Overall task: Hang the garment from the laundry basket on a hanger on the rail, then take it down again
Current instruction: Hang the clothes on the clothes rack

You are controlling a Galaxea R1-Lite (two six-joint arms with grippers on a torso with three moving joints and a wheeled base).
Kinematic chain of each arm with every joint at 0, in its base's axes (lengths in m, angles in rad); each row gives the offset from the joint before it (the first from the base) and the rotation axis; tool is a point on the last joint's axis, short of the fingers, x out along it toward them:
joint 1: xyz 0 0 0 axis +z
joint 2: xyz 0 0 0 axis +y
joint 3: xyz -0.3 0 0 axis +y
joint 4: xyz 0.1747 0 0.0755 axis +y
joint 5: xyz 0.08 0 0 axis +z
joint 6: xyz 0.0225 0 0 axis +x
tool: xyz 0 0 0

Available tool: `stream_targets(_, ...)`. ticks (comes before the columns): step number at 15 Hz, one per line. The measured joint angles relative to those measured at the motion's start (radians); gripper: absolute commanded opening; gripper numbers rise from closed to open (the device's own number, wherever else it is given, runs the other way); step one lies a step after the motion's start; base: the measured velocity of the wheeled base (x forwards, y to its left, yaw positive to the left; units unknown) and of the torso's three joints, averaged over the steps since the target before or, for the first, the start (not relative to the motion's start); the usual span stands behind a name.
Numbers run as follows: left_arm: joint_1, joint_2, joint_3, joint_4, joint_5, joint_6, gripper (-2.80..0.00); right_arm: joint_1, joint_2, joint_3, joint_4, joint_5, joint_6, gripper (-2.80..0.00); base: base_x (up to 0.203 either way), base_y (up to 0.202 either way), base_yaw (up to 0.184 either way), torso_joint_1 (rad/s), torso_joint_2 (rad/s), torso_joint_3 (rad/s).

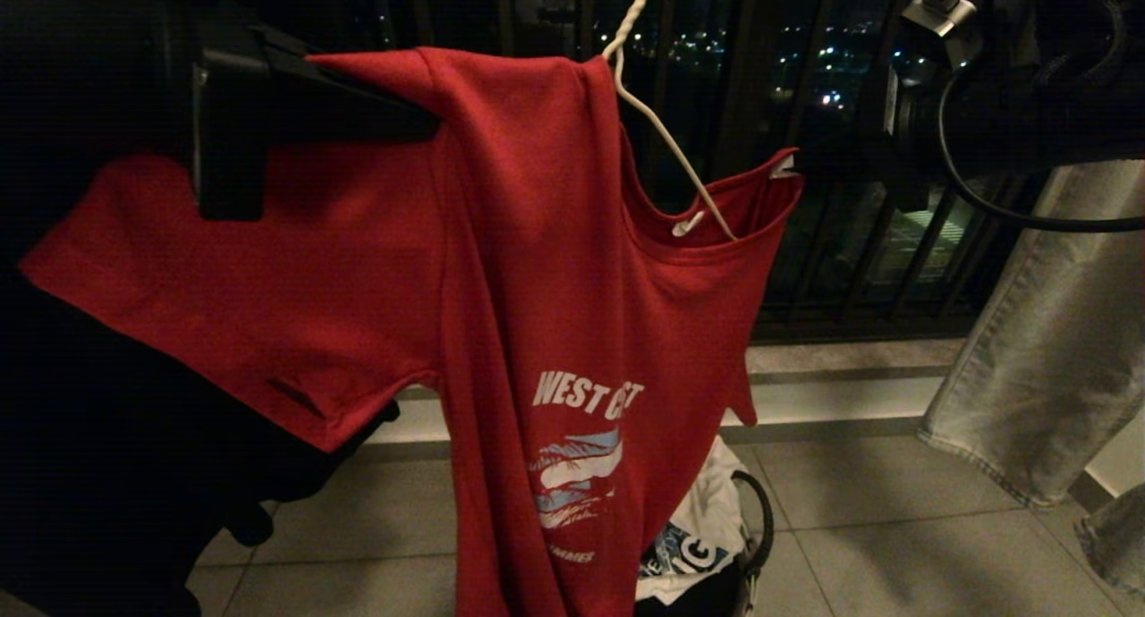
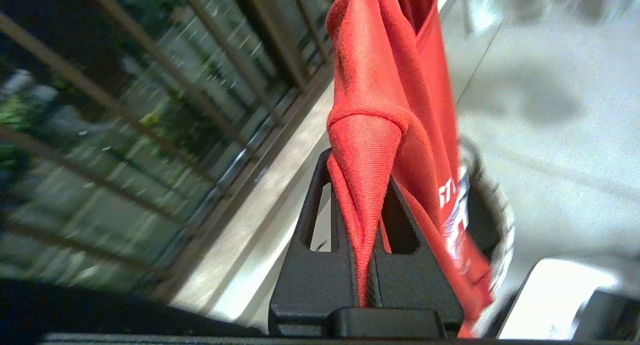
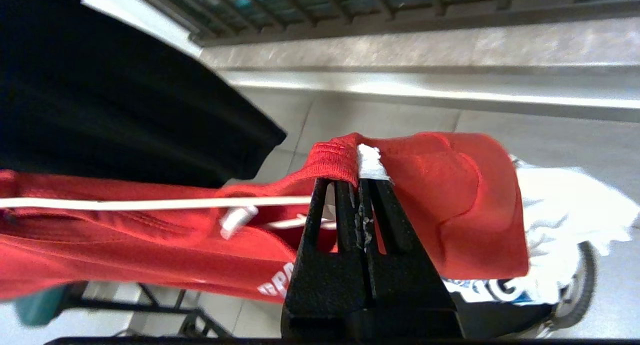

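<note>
Red T-shirt (image 1: 528,268) is held up, gripped at one shoulder by left pincer (image 2: 372,195), at collar by right pincer (image 3: 361,185); white hanger (image 1: 666,143) is threaded through neck.

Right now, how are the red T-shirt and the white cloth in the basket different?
The red T-shirt is up in the air on a white wire hanger; the white cloth lies bunched in the basket on the floor. The left gripper and right gripper are each shut on the red T-shirt; nothing holds the white cloth. The T-shirt's lettering is white, the cloth's print dark and blue. Both are printed fabric.
</note>
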Motion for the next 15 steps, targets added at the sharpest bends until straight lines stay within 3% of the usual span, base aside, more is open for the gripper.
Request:
stream_targets(4,0.001,0.010,0.177,-0.279,-0.013,-0.075,-2.80,-0.020,-0.012,-0.004,-0.007,-0.027,0.000,-2.80,0.000,0.000,0.000,0.000,0.00,0.000)
stream_targets(9,0.003,0.048,0.345,-0.525,-0.014,-0.190,-2.80,-0.024,-0.027,-0.004,-0.029,-0.092,0.000,-2.80,0.000,0.000,0.000,0.000,0.00,0.000)
stream_targets(13,0.004,0.107,0.484,-0.826,-0.016,-0.315,-2.80,-0.023,-0.037,-0.004,-0.032,-0.122,0.002,-2.80,0.000,0.000,0.000,0.000,0.00,0.000)
stream_targets(15,0.004,0.132,0.518,-0.903,-0.018,-0.338,-2.80,-0.022,-0.039,-0.004,-0.047,-0.133,0.006,-2.80,0.000,0.000,0.000,0.000,0.00,0.000)
